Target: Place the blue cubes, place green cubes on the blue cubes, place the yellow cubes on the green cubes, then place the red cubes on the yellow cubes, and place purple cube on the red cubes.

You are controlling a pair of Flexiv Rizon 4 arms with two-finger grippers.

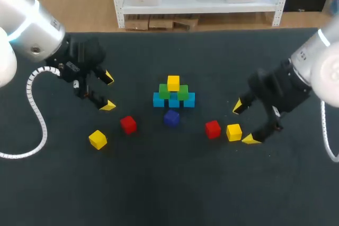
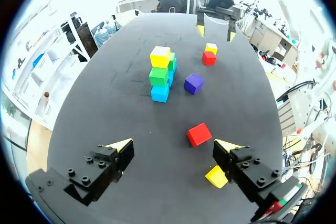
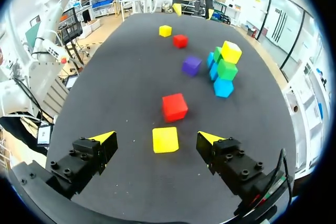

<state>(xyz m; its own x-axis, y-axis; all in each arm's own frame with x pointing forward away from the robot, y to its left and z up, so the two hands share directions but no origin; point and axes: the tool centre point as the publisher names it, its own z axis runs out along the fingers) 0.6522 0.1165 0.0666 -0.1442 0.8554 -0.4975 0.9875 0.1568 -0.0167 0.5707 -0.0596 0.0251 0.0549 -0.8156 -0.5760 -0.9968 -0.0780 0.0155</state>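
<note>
A small pyramid stands mid-table: a row of blue cubes (image 1: 174, 100), two green cubes (image 1: 164, 91) on them, one yellow cube (image 1: 173, 83) on top. A purple cube (image 1: 171, 118) lies just in front. My right gripper (image 1: 243, 123) is open; in its wrist view a loose yellow cube (image 3: 165, 139) lies between the spread fingers, untouched, with a red cube (image 3: 174, 107) just ahead. My left gripper (image 1: 108, 91) is open and empty. Ahead of it in its wrist view lie another red cube (image 2: 199, 134) and, by one finger, another yellow cube (image 2: 216, 176).
The dark table (image 1: 169, 183) stretches wide in front of the cubes. A shelf rack stands beyond the table's far edge. In the left wrist view the stack (image 2: 159, 74) stands further ahead, with the purple cube (image 2: 193, 83) beside it.
</note>
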